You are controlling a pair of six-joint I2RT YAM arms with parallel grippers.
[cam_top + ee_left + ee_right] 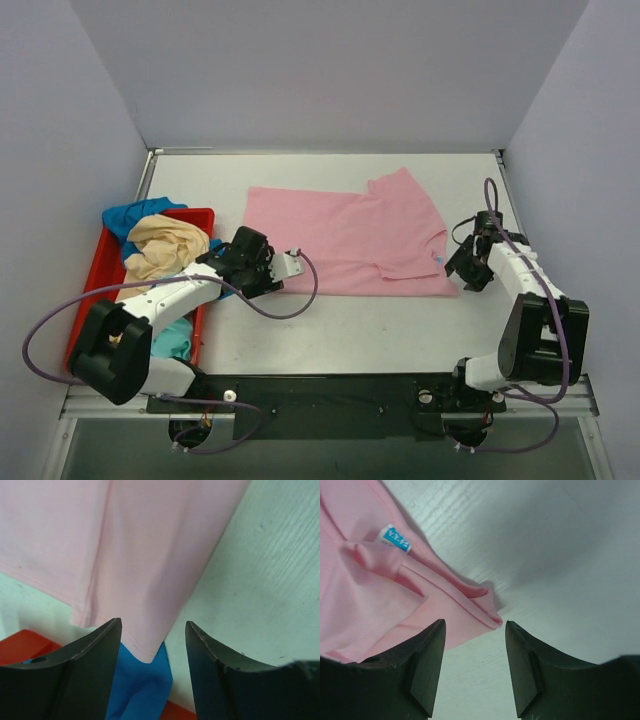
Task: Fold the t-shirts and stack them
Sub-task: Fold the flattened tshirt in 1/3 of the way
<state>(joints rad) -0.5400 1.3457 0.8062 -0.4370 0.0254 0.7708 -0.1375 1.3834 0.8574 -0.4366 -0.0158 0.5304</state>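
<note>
The light pink t-shirt (345,240) lies partly folded and flat in the middle of the table. My left gripper (252,262) is open and empty over its near left corner (145,555), which lies between the jaws above a strip of blue shirt (145,685). My right gripper (468,268) is open and empty just off the shirt's right edge; the folded edge (370,595) and a blue label (395,539) lie ahead of the fingers. The cream-yellow shirt (165,245), the blue shirt (135,213) and the teal shirt (172,340) lie crumpled in the tray.
A red plastic tray (100,260) stands at the left of the table; its rim shows in the left wrist view (20,647). Grey walls close in the back and both sides. White tabletop (380,325) lies in front of the pink shirt.
</note>
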